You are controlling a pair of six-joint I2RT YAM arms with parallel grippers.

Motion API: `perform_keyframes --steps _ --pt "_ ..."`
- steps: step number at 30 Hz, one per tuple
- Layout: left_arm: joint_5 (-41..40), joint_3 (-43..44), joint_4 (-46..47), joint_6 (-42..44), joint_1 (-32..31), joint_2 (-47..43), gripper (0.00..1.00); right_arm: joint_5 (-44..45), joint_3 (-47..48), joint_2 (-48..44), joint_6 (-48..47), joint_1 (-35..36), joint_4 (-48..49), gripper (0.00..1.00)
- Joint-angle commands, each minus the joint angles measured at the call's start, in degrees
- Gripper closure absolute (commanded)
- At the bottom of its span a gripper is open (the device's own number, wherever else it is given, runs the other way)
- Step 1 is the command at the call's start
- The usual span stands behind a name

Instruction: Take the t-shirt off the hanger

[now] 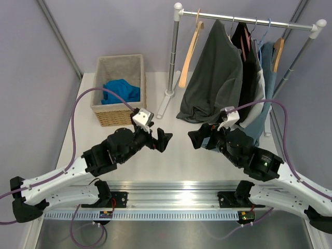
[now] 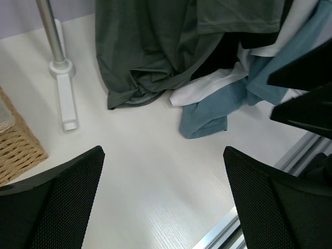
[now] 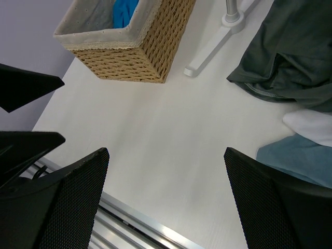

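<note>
A robot lab test cell: 2 robot arms [image 1: 111, 150] bolted to an aluminium rail [image 1: 171, 199] at a white table [image 1: 174, 163], plain lilac partition walls [image 1: 31, 52], a tabletop garment rack [image 1: 249, 19] and a wicker basket [image 1: 116, 118] as props.

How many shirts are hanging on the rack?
4: grey shirt on the left, then black shirt, white shirt and teal shirt bunched to its right. More may be hidden between them.
</note>
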Motion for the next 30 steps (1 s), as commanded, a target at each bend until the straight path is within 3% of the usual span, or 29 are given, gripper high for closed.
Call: perform_keyframes --steps 1,6,11,16,19,23,27,28,30 --pt "3.7 -5.3 8.5 2.1 -1.0 -2.9 0.01 3.0 -2.8 -0.6 -0.6 -0.1 7.2 0.01" --pt "4.8 -12.1 13.5 6.3 -1.0 -8.3 0.01 1.8 -4.8 -0.8 -2.0 -0.2 10.0 0.01" --pt "5.0 -18.0 18.9 9.2 -1.0 -14.0 0.01 7.0 -5.3 0.8 -3.4 -0.2 10.6 0.01" --pt "0.6 -20.5 20.6 10.2 -1.0 -15.8 0.01 14.3 5.7 4.7 -6.4 -0.2 2.0 0.0" --pt "-0.7 -21.5 21.0 10.5 -1.0 -16.8 0.01 15.0 13.5 6.8 -17.8 -0.2 2.7 0.0" --pt "-2.0 -22.0 21.4 10.9 -1.0 -17.5 0.01 22.9 22.9 11.6 -32.1 -0.9 6.9 0.0" --pt "-3.5 -22.7 21.8 11.6 -0.9 -18.5 0.01 15.6 38.1 18.8 -32.0 -10.5 0.8 0.0" --pt "-3.9 -23.0 22.2 11.8 -1.0 -19.4 0.01 13.1 40.0 21.5 -30.1 -16.3 -1.5 0.0" --pt "-4.2 -23.8 22.6 12.1 -0.9 -20.5 0.01 10.0 44.3 24.2 -30.4 -20.4 -3.0 0.01"
